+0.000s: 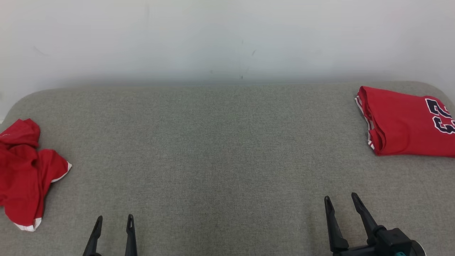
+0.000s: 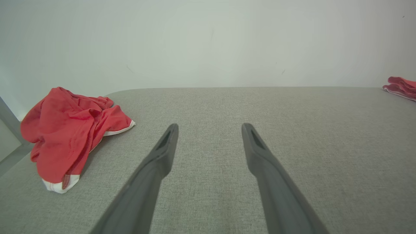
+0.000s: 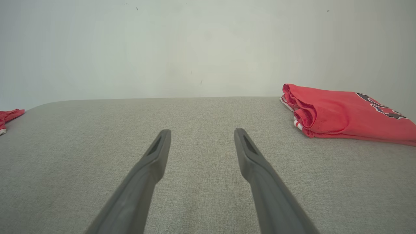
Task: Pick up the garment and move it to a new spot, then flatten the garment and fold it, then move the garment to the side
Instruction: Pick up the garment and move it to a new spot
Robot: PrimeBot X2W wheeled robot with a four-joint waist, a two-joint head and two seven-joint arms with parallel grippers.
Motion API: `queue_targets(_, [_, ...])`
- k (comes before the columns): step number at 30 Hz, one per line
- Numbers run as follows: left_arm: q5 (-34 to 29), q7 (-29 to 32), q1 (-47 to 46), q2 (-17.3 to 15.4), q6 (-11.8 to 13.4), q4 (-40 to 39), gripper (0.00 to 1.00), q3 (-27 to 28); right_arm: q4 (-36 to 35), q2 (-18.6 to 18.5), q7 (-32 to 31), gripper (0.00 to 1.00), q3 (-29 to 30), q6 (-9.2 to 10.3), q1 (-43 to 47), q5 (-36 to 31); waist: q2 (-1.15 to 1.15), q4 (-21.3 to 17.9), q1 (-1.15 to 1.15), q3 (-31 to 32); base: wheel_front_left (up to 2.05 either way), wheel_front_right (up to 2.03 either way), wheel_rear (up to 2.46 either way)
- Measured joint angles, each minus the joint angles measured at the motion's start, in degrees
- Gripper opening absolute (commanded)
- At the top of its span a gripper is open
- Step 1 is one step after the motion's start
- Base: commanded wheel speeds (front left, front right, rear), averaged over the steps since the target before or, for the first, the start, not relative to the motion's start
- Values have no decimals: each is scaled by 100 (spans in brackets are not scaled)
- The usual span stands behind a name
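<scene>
With my left gripper (image 1: 114, 217) and right gripper (image 1: 340, 196) both spread apart and empty over the grey pad (image 1: 220, 142), I should reach the left one to the crumpled garment (image 1: 25, 174) at the pad's left edge and pinch a raised fold, not the flat hem.

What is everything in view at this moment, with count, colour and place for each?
crumpled garment: one, red with white trim, heaped at the left edge of the surface
folded jersey: one, red with white trim and a dark number, far right of the surface, cut off by the head view's edge
fabric-covered surface: one, grey, under both garments
wall: one, whitish, behind the surface
left gripper: one, dark fingers, lower left, open, holding nothing
right gripper: one, dark fingers, lower right, open, holding nothing
</scene>
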State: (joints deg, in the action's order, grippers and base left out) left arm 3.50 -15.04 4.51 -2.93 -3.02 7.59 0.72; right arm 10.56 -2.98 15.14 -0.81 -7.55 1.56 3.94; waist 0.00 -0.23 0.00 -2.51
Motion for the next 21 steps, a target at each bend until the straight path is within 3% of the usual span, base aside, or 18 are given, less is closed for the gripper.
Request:
queue_targets(10, [-34, 0, -52, 1, 0, 38, 100, -30, 14, 2, 0, 100, 65, 0, 31, 12, 0, 204, 0, -22, 0, 0, 0])
queue_targets(21, [-5, -1, -105, 0, 110, 42, 100, 60, 69, 3, -1, 100, 96, 0, 117, 79, 0, 922, 0, -23, 0, 0, 0])
